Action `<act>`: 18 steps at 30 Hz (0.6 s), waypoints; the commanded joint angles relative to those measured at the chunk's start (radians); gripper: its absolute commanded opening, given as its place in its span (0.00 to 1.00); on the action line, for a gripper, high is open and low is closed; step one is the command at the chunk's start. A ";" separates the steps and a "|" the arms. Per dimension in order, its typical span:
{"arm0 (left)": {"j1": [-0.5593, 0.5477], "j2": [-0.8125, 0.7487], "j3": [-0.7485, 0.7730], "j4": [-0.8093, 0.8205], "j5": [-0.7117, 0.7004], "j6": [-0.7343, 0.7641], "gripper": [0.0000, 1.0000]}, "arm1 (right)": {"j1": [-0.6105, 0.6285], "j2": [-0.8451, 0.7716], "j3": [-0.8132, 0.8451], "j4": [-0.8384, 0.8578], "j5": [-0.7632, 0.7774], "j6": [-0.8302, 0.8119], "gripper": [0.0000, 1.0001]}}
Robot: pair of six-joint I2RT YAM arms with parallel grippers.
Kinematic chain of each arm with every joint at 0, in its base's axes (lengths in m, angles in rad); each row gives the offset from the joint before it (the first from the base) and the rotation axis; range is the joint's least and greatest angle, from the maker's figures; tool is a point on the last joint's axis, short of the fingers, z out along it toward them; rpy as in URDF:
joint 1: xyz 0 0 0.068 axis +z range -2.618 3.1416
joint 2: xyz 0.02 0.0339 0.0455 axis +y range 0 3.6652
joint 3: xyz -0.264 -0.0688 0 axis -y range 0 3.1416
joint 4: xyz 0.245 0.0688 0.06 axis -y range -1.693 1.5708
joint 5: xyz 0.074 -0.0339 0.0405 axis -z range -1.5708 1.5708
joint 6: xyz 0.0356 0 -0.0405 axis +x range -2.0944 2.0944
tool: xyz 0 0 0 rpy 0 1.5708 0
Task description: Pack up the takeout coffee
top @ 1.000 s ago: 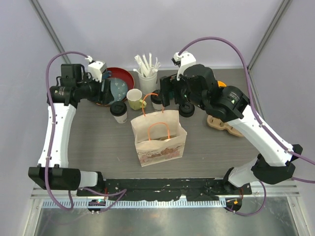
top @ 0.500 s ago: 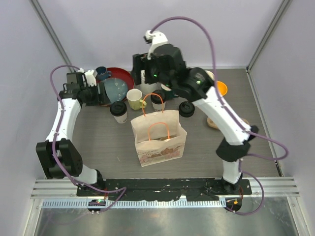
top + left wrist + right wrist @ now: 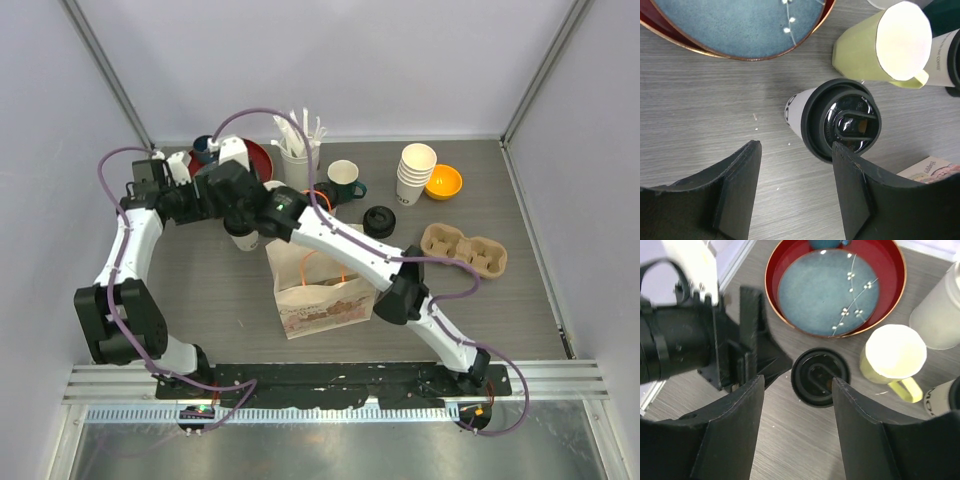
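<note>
1. Two robot arms are crowding one takeout coffee cup point(image 3: 842, 120) at the far left of a grey wood-grain table point(image 3: 700, 100). The cup is standing upright, a cream paper wall under a round, glossy black plastic lid. It is sitting just in front of a red bowl point(image 3: 892, 275) and just beside a yellow-green mug point(image 3: 857, 55).
2. The right gripper point(image 3: 799, 381) is hanging above that cup, its matte black fingers point(image 3: 735, 430) standing apart well above the lid. Bare table is showing between one finger and the rim. The other finger is overlapping the rim in its wrist view, but is not touching it.
3. The left gripper point(image 3: 796, 149) is reaching in low from the side, jaws parted and gripping nothing. The cup is sitting just past its tips, close to one finger.
4. A second lidded cup point(image 3: 950, 55) is showing only as a printed white paper wall and part of a black lid at the edge of the left wrist view, beyond the mug's handle.
5. A brown kraft paper bag point(image 3: 325, 290) is standing open mid-table with thin orange loop handles, the right arm stretching across it.
6. The red bowl is cradling a speckled blue plate point(image 3: 825, 290) painted with a white sprig.
7. Toward the far right, a stack of lidless paper cups point(image 3: 417, 172), a small orange bowl point(image 3: 443, 181) and a moulded pulp cup carrier point(image 3: 463, 250) are sitting well apart from the grippers.
</note>
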 commanded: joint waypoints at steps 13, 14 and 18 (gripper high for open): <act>-0.050 0.152 0.044 0.129 0.062 -0.091 0.60 | -0.008 -0.027 -0.019 0.060 0.099 0.003 0.57; -0.056 0.155 0.044 0.130 0.065 -0.092 0.60 | -0.014 -0.022 -0.019 0.057 0.089 0.008 0.57; -0.066 0.160 0.038 0.132 0.073 -0.101 0.60 | -0.048 -0.002 -0.021 0.028 0.053 0.055 0.54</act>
